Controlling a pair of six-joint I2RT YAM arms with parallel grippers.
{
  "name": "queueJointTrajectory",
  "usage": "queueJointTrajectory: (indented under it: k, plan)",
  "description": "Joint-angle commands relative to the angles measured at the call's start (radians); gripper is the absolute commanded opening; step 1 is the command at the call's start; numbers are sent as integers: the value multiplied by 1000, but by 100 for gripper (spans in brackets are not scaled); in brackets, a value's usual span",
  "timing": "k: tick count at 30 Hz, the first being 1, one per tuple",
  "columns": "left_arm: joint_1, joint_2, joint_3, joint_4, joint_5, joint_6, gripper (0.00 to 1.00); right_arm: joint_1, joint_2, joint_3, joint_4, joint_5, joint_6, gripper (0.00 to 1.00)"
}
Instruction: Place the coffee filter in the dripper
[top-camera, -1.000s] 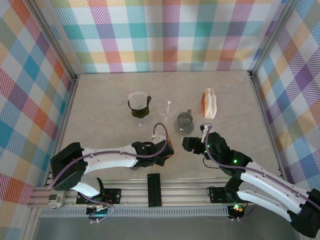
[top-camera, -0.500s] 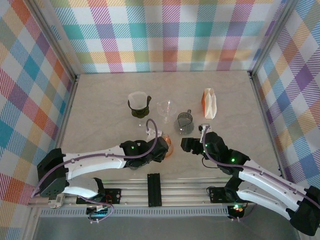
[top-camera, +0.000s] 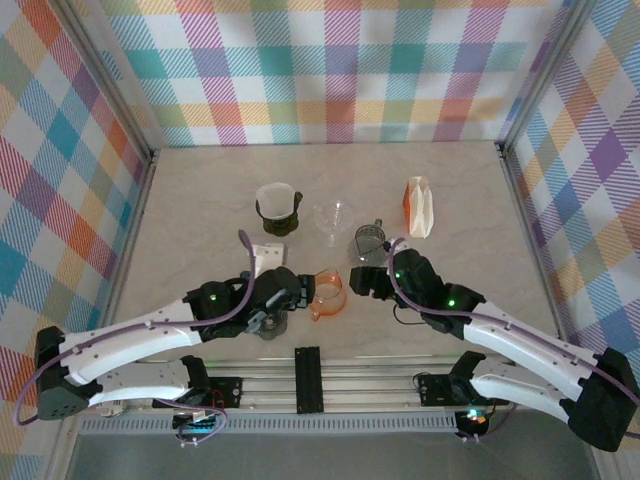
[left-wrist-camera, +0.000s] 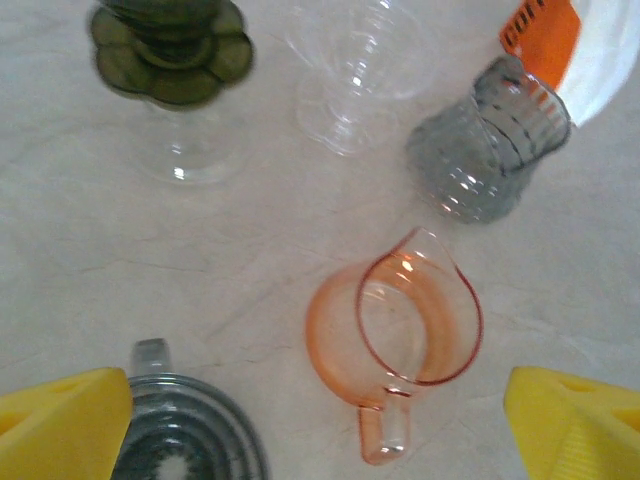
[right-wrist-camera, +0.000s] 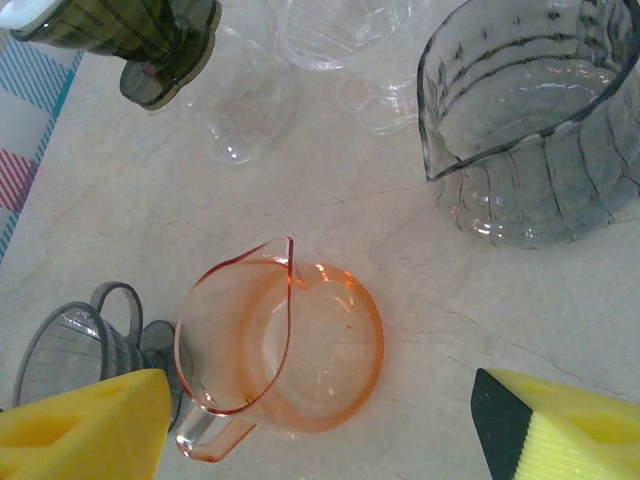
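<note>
Gaping wide with nothing between its yellow fingers, the left end effector (left-wrist-camera: 318, 430) hangs over an orange glass jug (left-wrist-camera: 395, 330). The right end effector (right-wrist-camera: 320, 430) is likewise released above that jug. Farther back on the pale marbled counter (top-camera: 200, 230), the white coffee filter (top-camera: 275, 194) sits mouth-up, axis upright, in the dark green dripper (top-camera: 278, 222). Plaid walls (top-camera: 340, 70) surround everything. Print on the orange-white packet (top-camera: 418, 205) is unreadable.

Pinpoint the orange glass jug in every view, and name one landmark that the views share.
Top external: orange glass jug at the centre, in the table's near half.
Left wrist: right of centre, lower half.
Right wrist: lower left of centre.
Shared landmark: grey ribbed pitcher beyond it.
</note>
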Motion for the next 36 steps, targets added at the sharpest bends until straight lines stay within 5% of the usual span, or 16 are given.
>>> queueJointTrajectory:
  k: [1,7,13,23,28,36]
  plan:
    - [31,-59,-26,-159,-89,-88,95,-7,55,75,-64,0,-32,80]
    - [178,-179,-87,-335,57,-202,65,-7,153,145,-91,-31,-45,78]
    - [255,-227,-148,-420,210,-245,56,-7,166,137,-73,-29,-38,78]
    - [339,-142,-280,-241,366,-224,45,-8,149,124,-83,-24,-41,78]
    - [356,-110,-301,-174,384,-211,40,-7,129,103,-82,-17,-33,78]
    - [362,-81,-303,-131,404,-191,17,-9,120,89,-84,-12,-27,78]
